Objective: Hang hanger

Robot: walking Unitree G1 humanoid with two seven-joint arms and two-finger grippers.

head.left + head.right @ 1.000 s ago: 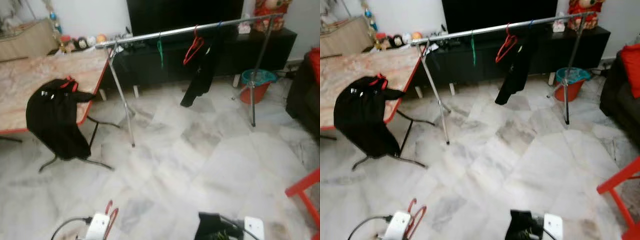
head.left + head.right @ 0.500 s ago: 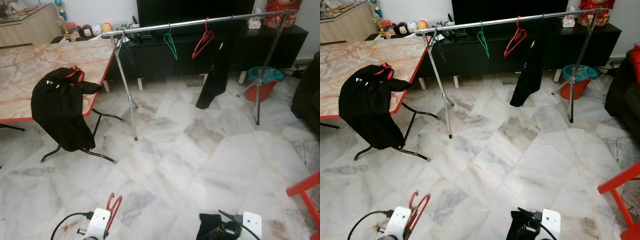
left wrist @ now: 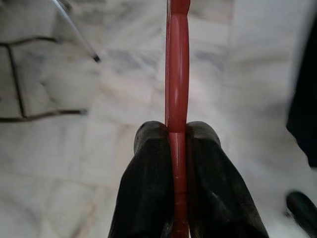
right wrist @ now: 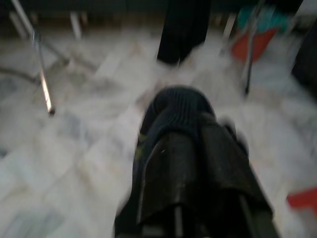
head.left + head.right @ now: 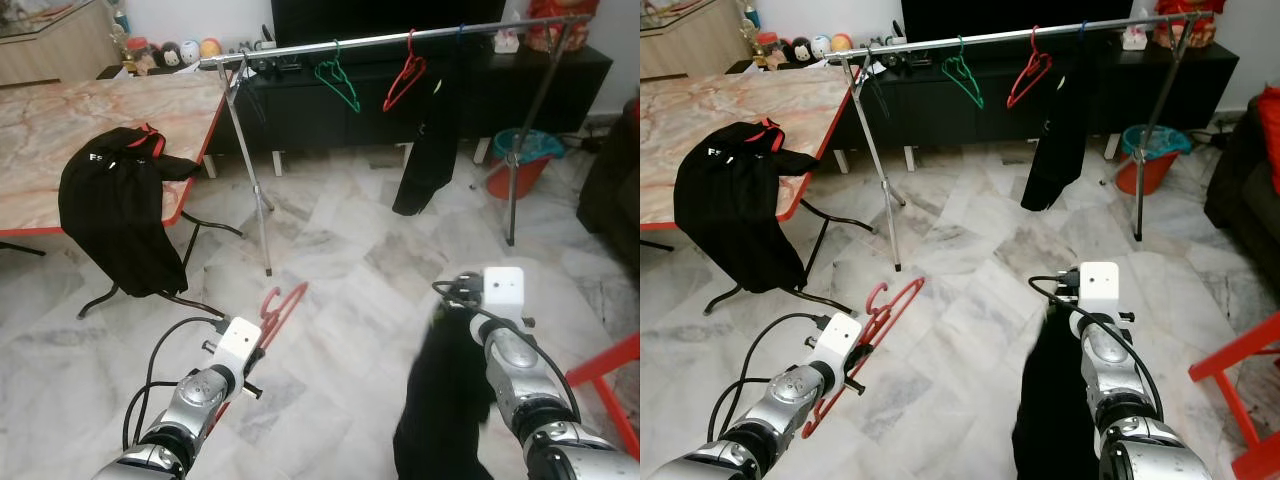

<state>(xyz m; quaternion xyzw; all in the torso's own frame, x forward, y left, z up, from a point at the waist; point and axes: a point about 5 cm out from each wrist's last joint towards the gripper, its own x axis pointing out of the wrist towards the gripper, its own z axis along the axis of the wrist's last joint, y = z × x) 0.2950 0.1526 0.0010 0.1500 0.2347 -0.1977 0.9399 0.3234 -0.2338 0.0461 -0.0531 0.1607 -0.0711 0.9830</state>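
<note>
The left hand [image 3: 177, 136] is clamped tight on a red plastic hanger [image 5: 872, 330], its two black fingers [image 3: 148, 168] pressing the hanger's flat bar from either side. The hanger sticks up and forward from that hand, low on the near left, its hook [image 5: 272, 298] pointing toward the far rail. The right hand [image 4: 178, 124] grips a dark garment [image 5: 1050, 390], bunched between and over its fingers; the cloth hangs down from the hand on the near right, to the left of the silver forearm. The right wrist view is blurred, so the exact pinch on the cloth cannot be made out.

Beyond both hands lies a pale marble floor [image 5: 340, 290]. Farther off stands a metal clothes rail [image 5: 990, 38], running left to right on thin legs. On it hang a green hanger [image 5: 962, 72], a red hanger [image 5: 1028, 75] just right of it, and a black garment [image 5: 1055, 130] farther right, its hem close to the floor. On the far left is a marble-topped bench [image 5: 60, 130] with a red edge, and a black jacket [image 5: 115, 215] with red trim drapes over its near corner. Behind the rail sits a long black cabinet [image 5: 330, 110]. A red bucket [image 5: 1145, 160] stands by the rail's right leg, and part of a red chair [image 5: 1240, 390] shows at the near right.
</note>
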